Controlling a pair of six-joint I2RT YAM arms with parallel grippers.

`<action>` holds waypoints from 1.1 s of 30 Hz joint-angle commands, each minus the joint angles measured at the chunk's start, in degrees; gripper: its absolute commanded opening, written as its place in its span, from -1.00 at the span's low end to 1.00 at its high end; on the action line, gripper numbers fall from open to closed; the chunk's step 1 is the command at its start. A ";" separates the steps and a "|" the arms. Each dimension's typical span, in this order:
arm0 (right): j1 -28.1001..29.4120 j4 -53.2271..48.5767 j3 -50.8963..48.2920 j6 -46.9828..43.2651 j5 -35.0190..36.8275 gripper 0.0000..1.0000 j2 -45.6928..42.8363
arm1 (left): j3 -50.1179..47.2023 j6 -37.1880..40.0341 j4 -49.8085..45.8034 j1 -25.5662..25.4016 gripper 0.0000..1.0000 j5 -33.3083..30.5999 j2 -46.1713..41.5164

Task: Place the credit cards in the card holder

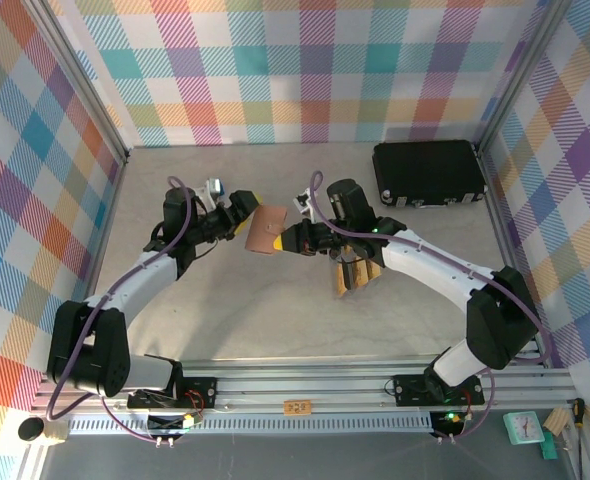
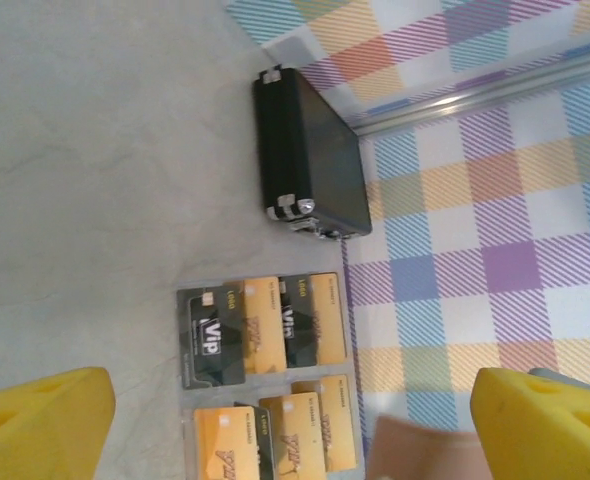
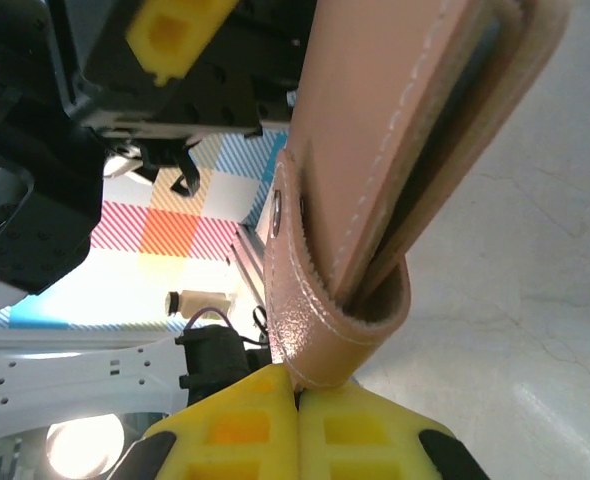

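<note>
Two grippers were at the wallet (image 1: 265, 230), which was held up off the table (image 1: 225, 310) near its middle. The right gripper (image 3: 297, 425) had its yellow fingertips pressed together on the looped strap (image 3: 305, 300) at the wallet's edge, so that pinch alone carried the wallet, whose tan leaves were slightly parted with a dark gap between them. The left gripper (image 1: 243, 214) sat at the wallet's other side with its jaws wide apart and the wallet's edge between them. From its own camera, a tan corner of the wallet showed close to one yellow finger (image 2: 545, 420). The cards (image 2: 265, 330) lay flat on the table in two overlapping rows, most gold and three dark, none in either gripper. From above they were partly hidden under the right arm (image 1: 425, 265). A black case (image 2: 310, 155) lay well apart by the far wall

The step in hand looked like readying the wallet by getting a second hold so it could be opened. With every visible card on the table, the task seemed near its start. The next move likely called for the left jaws to close on one free leaf without catching both, then a gentle pull apart. The strap pinch was narrow, so the wallet could twist or slip
</note>
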 commanded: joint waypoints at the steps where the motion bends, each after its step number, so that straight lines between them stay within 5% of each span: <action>1: -0.31 0.68 0.90 -0.41 -2.99 -1.00 0.54 | 0.00 -6.41 10.56 0.67 0.73 3.30 1.02; 33: -1.59 3.93 1.10 1.51 -3.31 -1.00 2.66 | -3.26 -11.44 20.31 -1.86 -0.04 8.89 4.46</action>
